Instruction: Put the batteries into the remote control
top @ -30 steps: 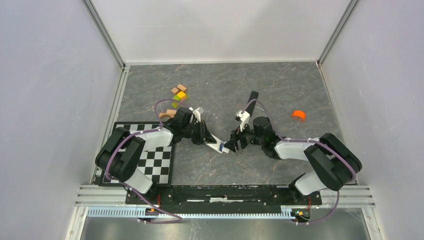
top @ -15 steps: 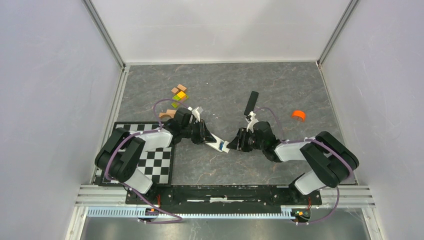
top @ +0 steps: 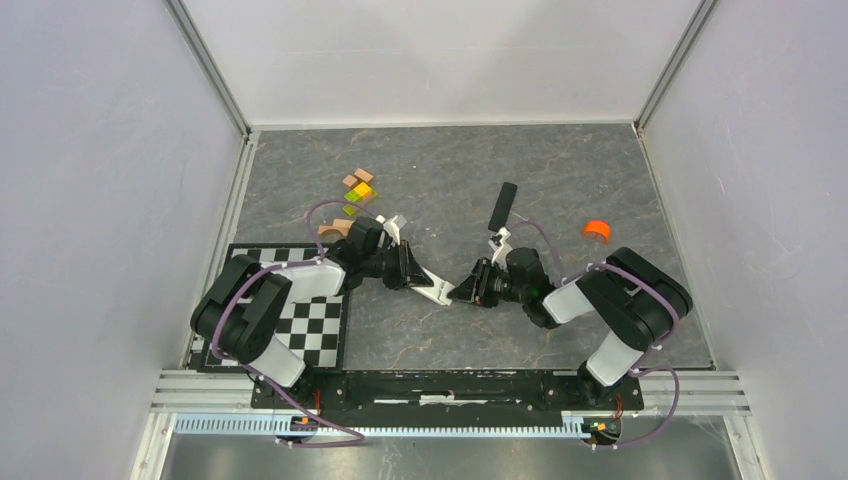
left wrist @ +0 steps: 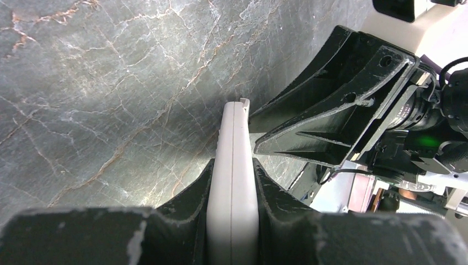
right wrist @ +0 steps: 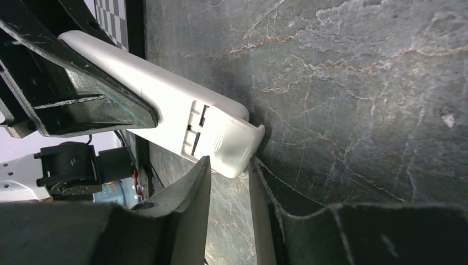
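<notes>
left fingers (left wrist: 185,207) clamped on the remote control (right wrist: 171,96), edge-on, gripping one end. remote control is held just right of the checkerboard mat (top: 320,330), at its far corner, over the bench (top: 560,180). right fingers (right wrist: 185,210) straddle its free end, small gap between them; can't tell if they're actually pinching it. black bar (top: 502,205) and orange cap (top: 597,230) lie farther right of the mat, coloured blocks (top: 357,190) just beyond its far edge.
</notes>
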You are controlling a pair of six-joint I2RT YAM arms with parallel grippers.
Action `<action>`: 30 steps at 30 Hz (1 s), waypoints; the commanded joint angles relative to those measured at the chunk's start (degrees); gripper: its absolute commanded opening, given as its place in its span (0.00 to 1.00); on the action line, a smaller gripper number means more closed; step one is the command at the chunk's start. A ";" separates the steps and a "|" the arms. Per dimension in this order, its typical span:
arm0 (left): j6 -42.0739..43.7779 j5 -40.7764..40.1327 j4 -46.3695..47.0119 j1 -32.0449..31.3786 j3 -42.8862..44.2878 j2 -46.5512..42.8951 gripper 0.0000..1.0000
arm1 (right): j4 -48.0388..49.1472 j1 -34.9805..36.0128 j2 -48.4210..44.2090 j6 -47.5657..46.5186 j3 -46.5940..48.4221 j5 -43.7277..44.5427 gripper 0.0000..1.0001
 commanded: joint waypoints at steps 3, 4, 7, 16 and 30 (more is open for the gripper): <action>-1.96 3.00 5.60 -0.12 -1.01 0.78 0.02 | 1.10 0.13 3.33 0.66 -0.76 -1.36 0.35; -2.39 3.04 6.35 -0.11 -1.25 0.77 0.02 | 1.26 0.13 3.64 0.79 -0.57 -1.68 0.35; -3.14 3.60 8.21 -0.10 -1.52 0.84 0.02 | 1.75 0.17 4.18 1.09 -0.51 -1.89 0.34; -5.21 6.78 11.99 -0.10 -1.64 0.52 0.02 | -0.22 0.09 4.22 0.12 -0.20 1.16 0.32; -11.88 9.81 19.73 -0.11 -2.37 -4.11 0.02 | -1.80 0.03 1.07 -1.08 -0.75 4.18 0.39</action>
